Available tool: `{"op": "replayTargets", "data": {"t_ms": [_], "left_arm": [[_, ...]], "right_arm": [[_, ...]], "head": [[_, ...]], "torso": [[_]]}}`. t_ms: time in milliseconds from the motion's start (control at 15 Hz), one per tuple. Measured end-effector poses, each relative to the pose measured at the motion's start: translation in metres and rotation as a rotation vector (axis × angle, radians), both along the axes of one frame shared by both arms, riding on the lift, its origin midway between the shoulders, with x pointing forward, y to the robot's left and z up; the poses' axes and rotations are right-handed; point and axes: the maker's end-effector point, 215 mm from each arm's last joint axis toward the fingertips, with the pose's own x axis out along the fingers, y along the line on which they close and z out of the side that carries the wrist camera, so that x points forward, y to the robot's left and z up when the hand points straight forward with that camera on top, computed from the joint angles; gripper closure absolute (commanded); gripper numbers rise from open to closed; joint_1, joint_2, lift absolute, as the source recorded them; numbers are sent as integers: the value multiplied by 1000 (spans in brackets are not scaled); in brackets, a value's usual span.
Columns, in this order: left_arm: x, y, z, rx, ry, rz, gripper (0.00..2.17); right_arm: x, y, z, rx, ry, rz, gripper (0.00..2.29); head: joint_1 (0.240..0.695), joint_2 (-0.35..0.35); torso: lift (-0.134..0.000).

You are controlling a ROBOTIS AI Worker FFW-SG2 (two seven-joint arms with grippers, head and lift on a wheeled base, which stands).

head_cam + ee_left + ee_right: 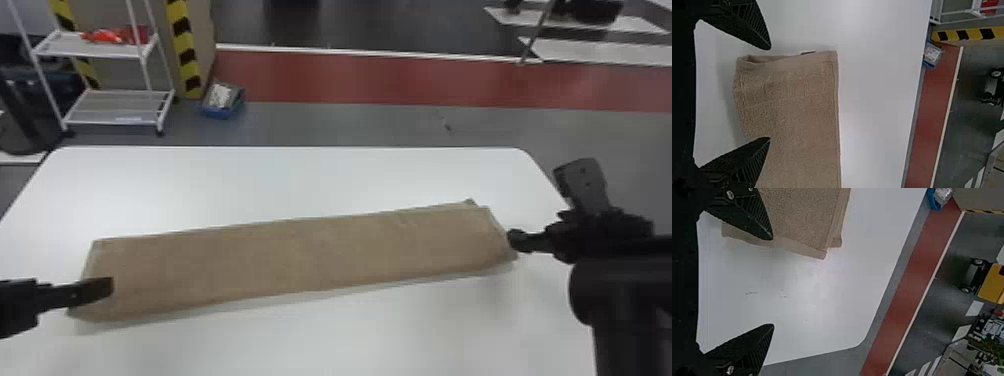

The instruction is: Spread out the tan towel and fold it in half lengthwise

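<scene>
The spread left claw (104, 288) hides a bit of the tan towel (300, 255); the right claw (545, 204) gapes.

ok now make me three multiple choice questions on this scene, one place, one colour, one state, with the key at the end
1. Where is the tan towel?
A) on the wire rack
B) on the white table
C) on the floor

2. What colour is the small bin beyond the table?
A) green
B) yellow
C) blue

3. How is the left pincer?
A) open
B) shut on the towel
C) shut on nothing

Key:
1 B: the head view shows the towel lying across the table.
2 C: the bin's sides are blue.
3 A: the left wrist view shows its fingers well apart.
</scene>
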Motion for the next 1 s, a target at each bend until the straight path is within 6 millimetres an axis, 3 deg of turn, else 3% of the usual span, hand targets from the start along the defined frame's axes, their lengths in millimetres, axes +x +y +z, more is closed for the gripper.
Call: {"op": "replayTargets", "data": {"t_ms": [533,1000], "left_arm": [[-6,-7,-6,-12,12,-6,76],[-8,-9,-8,-13,16,-7,80]], "right_arm": [[-8,-1,-7,147,-20,-39,66],[-13,-2,-12,163,-12,-45,63]], "head": [[695,-126],[695,-131]], "torso": [[-123],[-123]]}}
